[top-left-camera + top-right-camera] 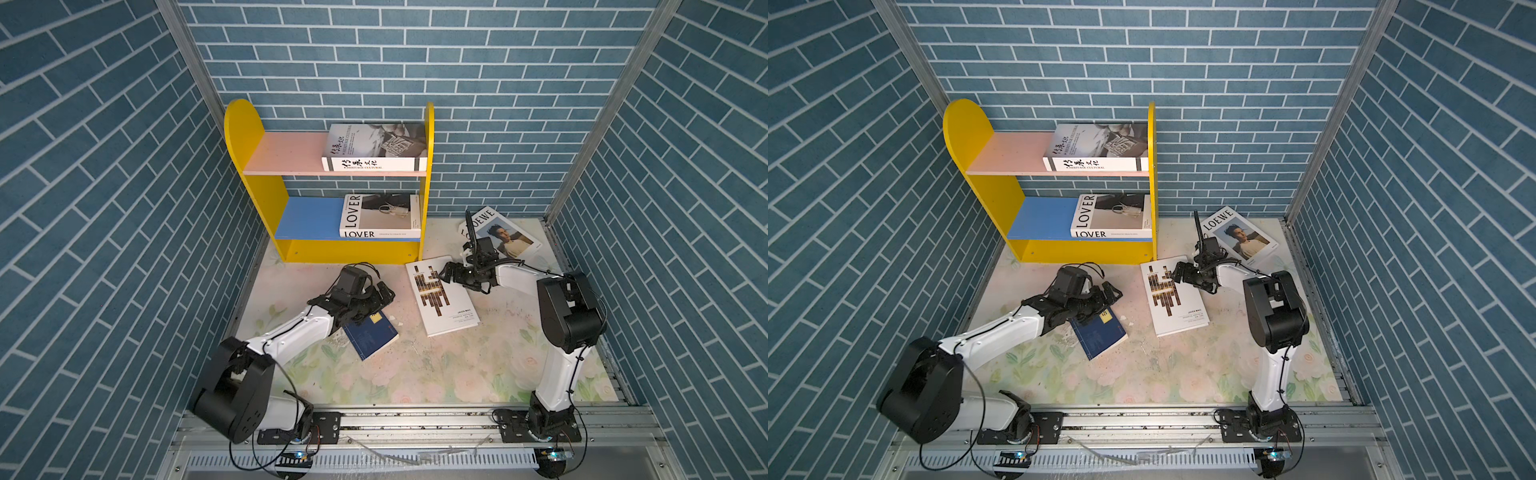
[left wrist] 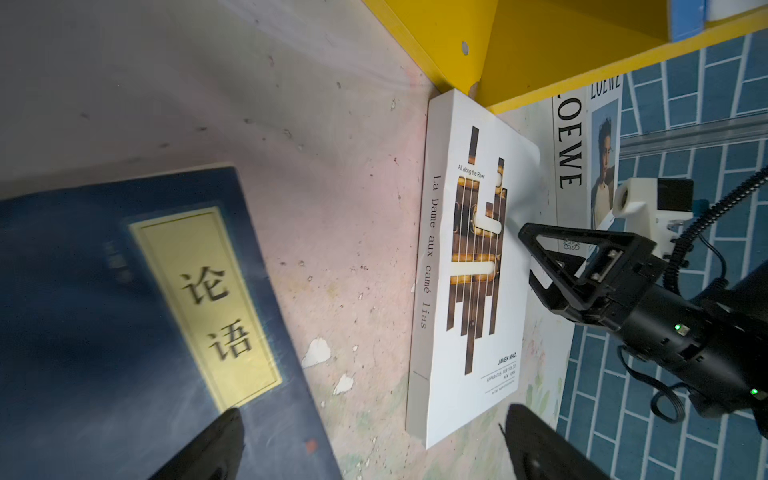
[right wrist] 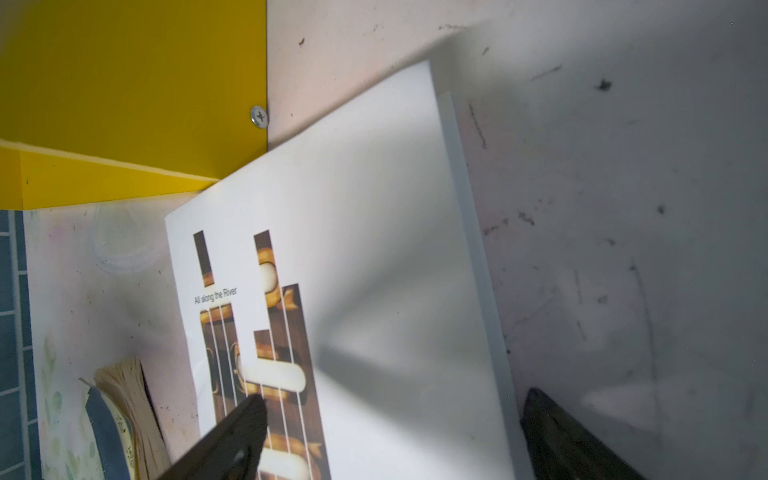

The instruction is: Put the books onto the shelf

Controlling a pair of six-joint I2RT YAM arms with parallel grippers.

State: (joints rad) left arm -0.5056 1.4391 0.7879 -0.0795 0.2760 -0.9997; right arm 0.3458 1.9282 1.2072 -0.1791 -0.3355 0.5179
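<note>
The striped book (image 1: 449, 307) lies flat by the shelf's (image 1: 266, 199) right corner, its long side running toward the worktop's (image 1: 436, 374) front edge. Our right jaws hang apart over its far end; left jaws apart too.

so the left gripper (image 1: 380, 302) covers the navy book's (image 1: 372, 338) 11 o'clock corner, and the right wrist camera (image 1: 484, 248) blocks the LOEWE book's (image 1: 515, 243) 8 o'clock corner

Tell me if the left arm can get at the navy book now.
Probably yes: the left tool hangs open over a corner of the navy book, which lies flat with nothing on it.
</note>
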